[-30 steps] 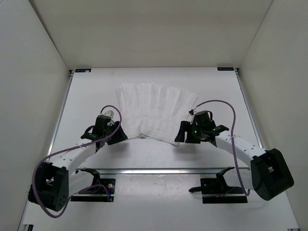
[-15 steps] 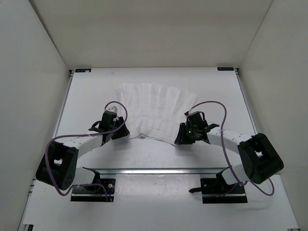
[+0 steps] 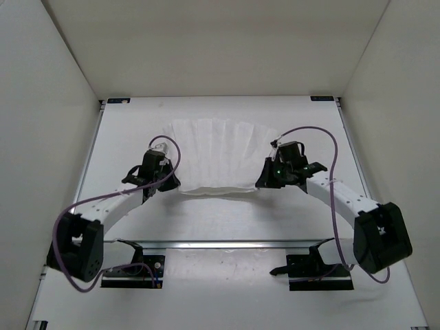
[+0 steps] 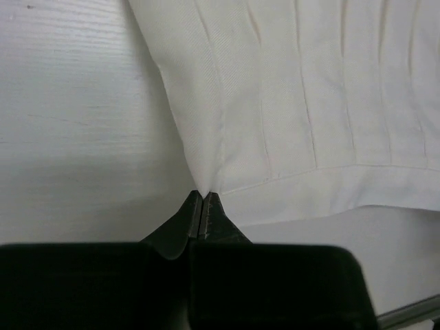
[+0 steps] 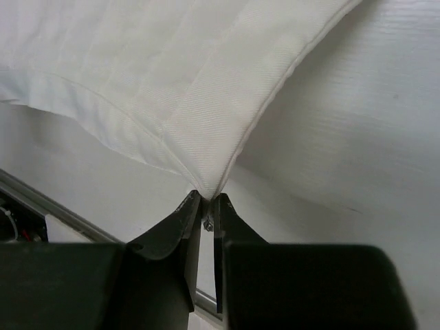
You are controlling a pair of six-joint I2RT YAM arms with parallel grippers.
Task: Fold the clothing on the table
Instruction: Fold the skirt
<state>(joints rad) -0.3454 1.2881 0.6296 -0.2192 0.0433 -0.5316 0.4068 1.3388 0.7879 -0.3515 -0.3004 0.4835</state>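
Near corners pinched.
We note left hand point(image 4: 203, 201) and right hand point(image 5: 204, 201) each clenched on a near clothing point(image 3: 220, 151) corner, so the hem should travel evenly.

Since a second ago, the left gripper point(image 4: 203, 199) and right gripper point(image 5: 204, 199) have closed, each pinching a near corner of the clothing point(image 3: 220, 148), whose near hem has drawn back into an arc.

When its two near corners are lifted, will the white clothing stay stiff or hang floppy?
Probably floppy: the clothing bows between its pinched corners. Likely light: the left fingers and right fingers hold it by corner tips alone. It might slip out.
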